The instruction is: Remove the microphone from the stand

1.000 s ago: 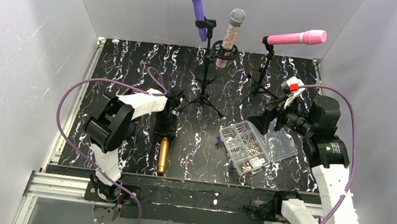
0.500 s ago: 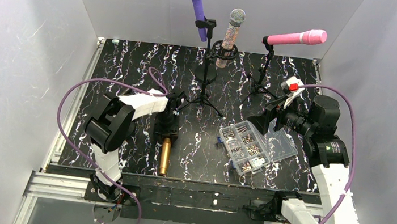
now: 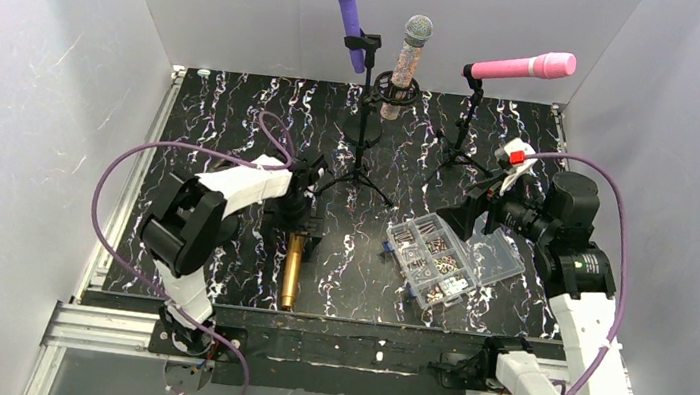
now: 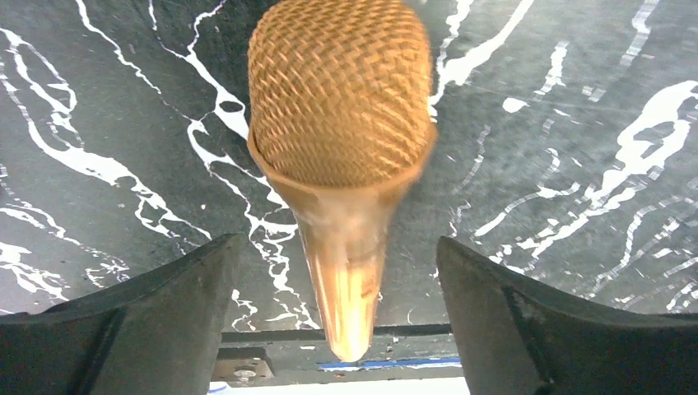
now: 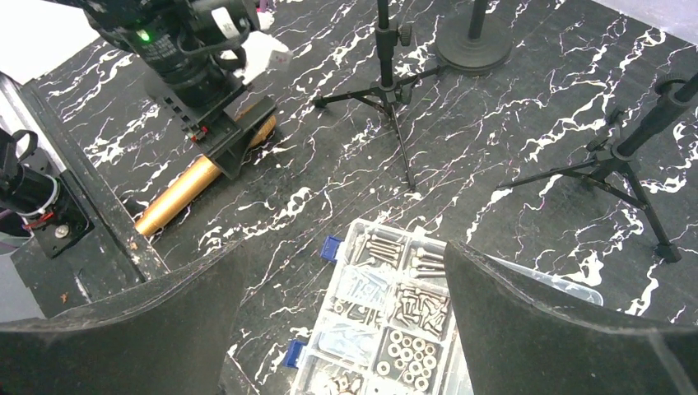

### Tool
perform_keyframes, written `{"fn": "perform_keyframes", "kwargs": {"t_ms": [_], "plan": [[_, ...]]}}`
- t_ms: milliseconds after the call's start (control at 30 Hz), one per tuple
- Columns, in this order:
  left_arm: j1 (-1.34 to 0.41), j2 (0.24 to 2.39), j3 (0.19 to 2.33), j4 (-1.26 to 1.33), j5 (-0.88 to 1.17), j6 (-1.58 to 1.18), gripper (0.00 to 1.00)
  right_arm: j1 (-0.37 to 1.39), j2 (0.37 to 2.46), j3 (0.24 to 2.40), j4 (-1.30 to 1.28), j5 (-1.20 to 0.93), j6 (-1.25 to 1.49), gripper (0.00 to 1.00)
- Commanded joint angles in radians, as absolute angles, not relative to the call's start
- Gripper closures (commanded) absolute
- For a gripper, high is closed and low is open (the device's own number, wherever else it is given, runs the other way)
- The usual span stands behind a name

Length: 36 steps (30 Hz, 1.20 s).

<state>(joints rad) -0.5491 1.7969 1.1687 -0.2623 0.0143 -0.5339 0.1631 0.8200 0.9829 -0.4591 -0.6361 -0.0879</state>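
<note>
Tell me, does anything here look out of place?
The gold microphone lies flat on the table under the open left pincer, while the purple microphone, silver microphone and pink microphone sit on stands. A screw box lies open nearby.

Bright even light; soft shadows; gold microphone (image 4: 342,164) handle blurred close-up.

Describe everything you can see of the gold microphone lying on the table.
The gold microphone looks metallic all over, with a rounded woven-mesh head and a smooth body tapering to a narrower tail. It lies flat on the black, white-veined table, tail pointing at the near edge and head away from it. The left gripper straddles its head end with jaws open. In the wrist view the fingers stand clear of it on both sides. Nothing else touches it.
</note>
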Motion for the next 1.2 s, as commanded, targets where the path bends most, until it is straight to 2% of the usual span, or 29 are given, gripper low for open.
{"fn": "perform_keyframes", "kwargs": {"t_ms": [0,67,267,467,600,900,1167], "plan": [[-0.549,1.673,1.213,-0.397,-0.003,-0.475,0.07,0.158,0.791,0.979,-0.46,-0.627,-0.117,0.04],[-0.549,1.635,1.242,-0.403,0.053,-0.439,0.02,0.158,0.786,0.979,-0.47,-0.622,-0.125,0.04],[-0.549,1.553,1.445,-0.471,0.219,-0.289,0.02,0.158,0.785,0.979,-0.48,-0.608,-0.142,0.04],[-0.538,1.478,1.687,-0.666,0.083,0.002,0.02,0.158,0.768,0.966,-0.495,-0.598,-0.158,0.04],[-0.469,1.471,1.833,-0.841,0.026,0.166,0.02,0.158,0.756,0.95,-0.487,-0.604,-0.159,0.04],[-0.242,1.493,1.89,-0.977,-0.016,0.319,0.02,0.158,0.758,0.931,-0.457,-0.618,-0.146,0.03],[-0.181,1.544,1.832,-0.909,-0.019,0.298,0.02,0.158,0.749,0.913,-0.449,-0.624,-0.141,0.03]]}}
